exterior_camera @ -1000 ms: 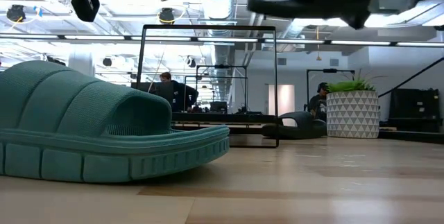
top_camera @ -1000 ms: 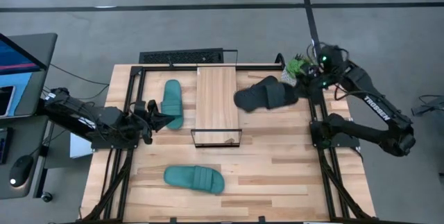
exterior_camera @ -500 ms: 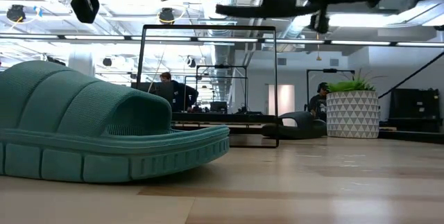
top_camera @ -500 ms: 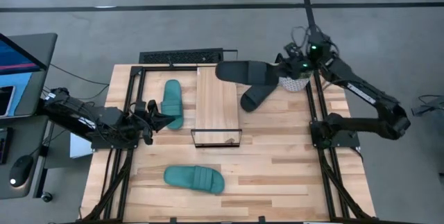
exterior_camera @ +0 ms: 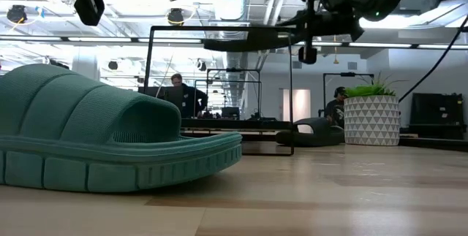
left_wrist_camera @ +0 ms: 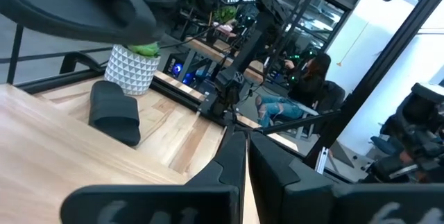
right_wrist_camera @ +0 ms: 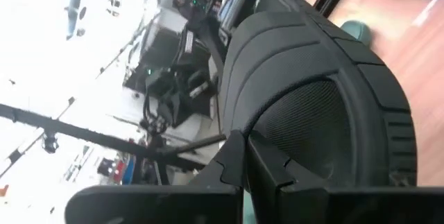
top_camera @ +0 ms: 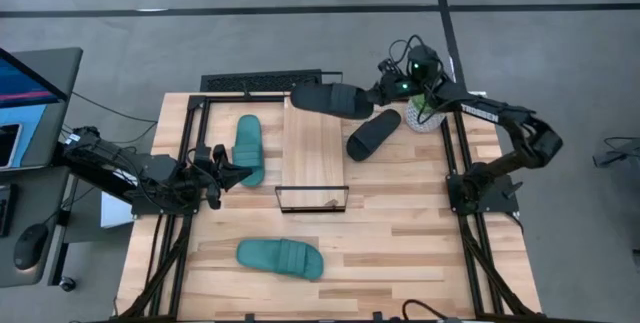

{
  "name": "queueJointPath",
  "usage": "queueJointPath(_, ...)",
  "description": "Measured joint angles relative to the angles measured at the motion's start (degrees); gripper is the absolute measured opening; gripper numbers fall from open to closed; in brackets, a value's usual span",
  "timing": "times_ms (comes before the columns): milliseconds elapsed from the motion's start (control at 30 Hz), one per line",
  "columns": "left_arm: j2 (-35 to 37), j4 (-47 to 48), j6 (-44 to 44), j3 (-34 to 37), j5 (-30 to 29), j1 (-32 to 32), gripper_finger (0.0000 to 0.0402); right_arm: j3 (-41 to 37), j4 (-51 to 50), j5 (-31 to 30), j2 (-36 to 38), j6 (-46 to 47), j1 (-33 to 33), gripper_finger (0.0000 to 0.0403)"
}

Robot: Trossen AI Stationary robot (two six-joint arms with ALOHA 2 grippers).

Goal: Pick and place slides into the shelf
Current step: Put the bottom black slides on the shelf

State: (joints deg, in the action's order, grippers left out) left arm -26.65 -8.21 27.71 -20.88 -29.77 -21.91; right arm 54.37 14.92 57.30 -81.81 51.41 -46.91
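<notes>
Your right gripper (top_camera: 378, 93) clamps a black ribbed rubber slide (top_camera: 330, 98) above the light-wood plank shelf's (top_camera: 311, 148) far edge; the plank lies bare. The low view shows it airborne. Your left gripper (top_camera: 222, 168), closed, waits beside a teal slide (top_camera: 248, 148).

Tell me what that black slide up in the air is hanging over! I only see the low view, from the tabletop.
Observer: From above, the right pincer holds the black slide over the far end of the shelf.
Operator: Is there another green one somewhere?
Observer: Yes, a second teal slide lies on the table left of the shelf, lengthwise beside it.
Operator: Where's the other arm?
Observer: The left pincer, shut and empty, sits at that slide's near end. I can't tell if it touches.
</notes>
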Motion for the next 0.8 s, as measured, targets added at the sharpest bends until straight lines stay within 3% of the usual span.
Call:
queueJointPath(633, 0.0, 0.2, 0.5, 0.0, 0.0, 0.0, 0.0006, 0.0, 5.2, 1.2, -11.2, 3.6, -3.9, 0.0)
queueJointPath(800, 0.0, 0.2, 0.5, 0.0, 0.0, 0.0, 0.0006, 3.4, 5.9, 3.0, -15.1, 4.2, -3.1, 0.0)
